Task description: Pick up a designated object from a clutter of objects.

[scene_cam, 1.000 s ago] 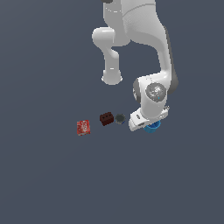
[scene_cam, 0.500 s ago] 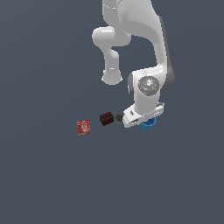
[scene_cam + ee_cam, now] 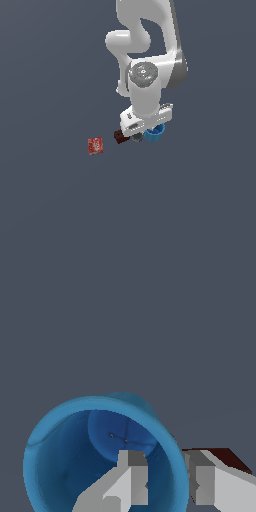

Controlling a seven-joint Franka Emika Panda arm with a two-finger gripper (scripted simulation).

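The white arm (image 3: 150, 75) is the biggest thing here; it comes down from the far side of the dark grey floor (image 3: 55, 200) and bends so that its wrist hangs low over the little group of objects. At its end the gripper (image 3: 165, 478) is set on the wall of the blue cup (image 3: 155, 133): in the wrist view one grey finger (image 3: 131, 476) is inside the hollow of the cup and the other one stands outside the rim, so the blue wall (image 3: 176, 476) lies between them. The two fingers look close to the wall on both sides, but I cannot tell if they really press it or only stand beside it. The cup is upright, its round mouth open upward, and in the exterior view it is partly hidden under the hand, at the exterior view's right end of the group. From the same view, going toward the left, there is first a small dark grey disc (image 3: 137, 137) just beside the cup, then the dark red-brown block (image 3: 120, 136) near the disc, and well apart from these, more to the left, the red patterned flat box (image 3: 95, 145) lying flat on the floor. In the wrist view a corner of the dark red-brown block (image 3: 222, 456) shows just behind the outer finger.
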